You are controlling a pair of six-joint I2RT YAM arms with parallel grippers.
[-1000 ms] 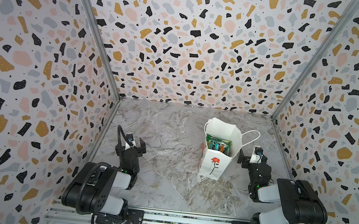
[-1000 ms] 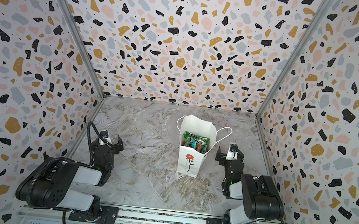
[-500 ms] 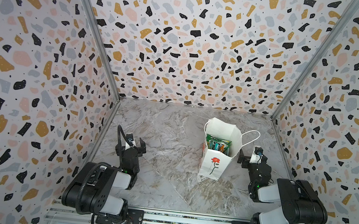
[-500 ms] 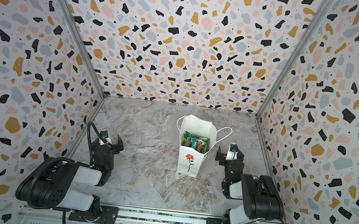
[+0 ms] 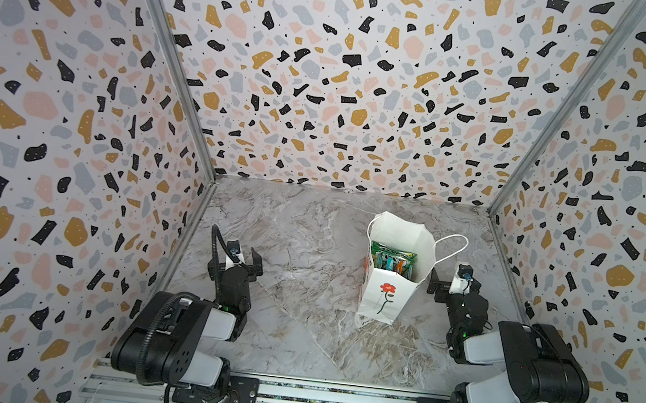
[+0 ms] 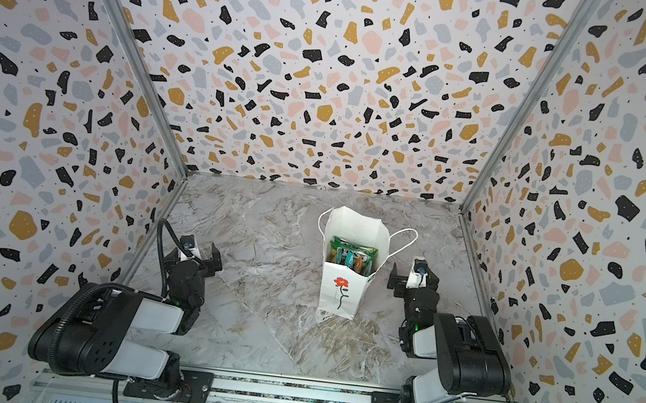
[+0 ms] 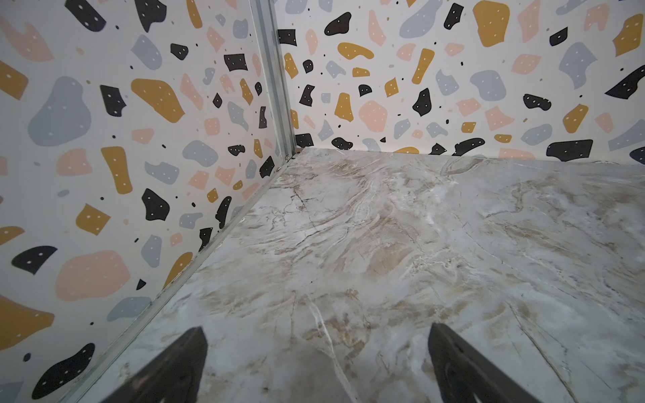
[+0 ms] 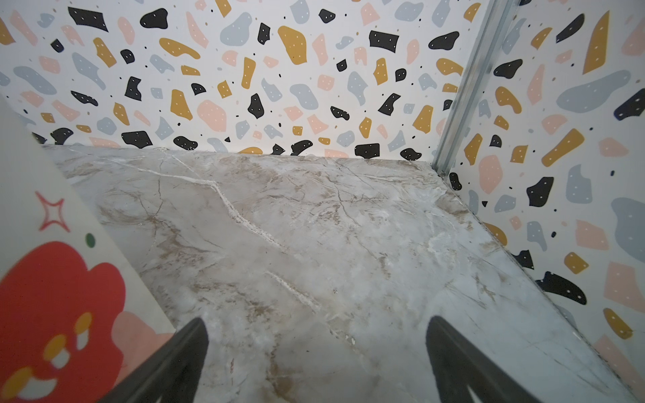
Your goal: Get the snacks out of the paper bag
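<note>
In both top views nothing has shifted over the last second. The paper bag (image 5: 382,297) stands upright on the marble surface (image 5: 301,229), right of the middle, with its mouth open to the top. The snacks (image 5: 391,259) are packed inside it, green, teal and orange edges showing below the rim. My left hand (image 5: 235,262) sits low at the left, well apart from the bag, fingers spread with nothing between them. My right hand (image 5: 454,287) sits just beside the bag's right side, under the loose cord handle (image 5: 454,244), equally spread and empty. From my left wrist I see only bare surface running to the corner of the speckled walls (image 7: 104,139), my two dark fingers (image 7: 181,363) wide apart over it, and no bag at all. From my right wrist the bag's side fills one edge, its red flower (image 8: 59,286) large and blurred right next to one finger (image 8: 178,356) (whether they touch I cannot tell), while the gap between my fingers frames only marble. So this stillness means, as I judge it, that the task has not started: every pouch I can see is in the bag and none lies out on the surface. One hand will need to rise above the rim and reach down. The light bag could tip, so the other may have to steady it.
</note>
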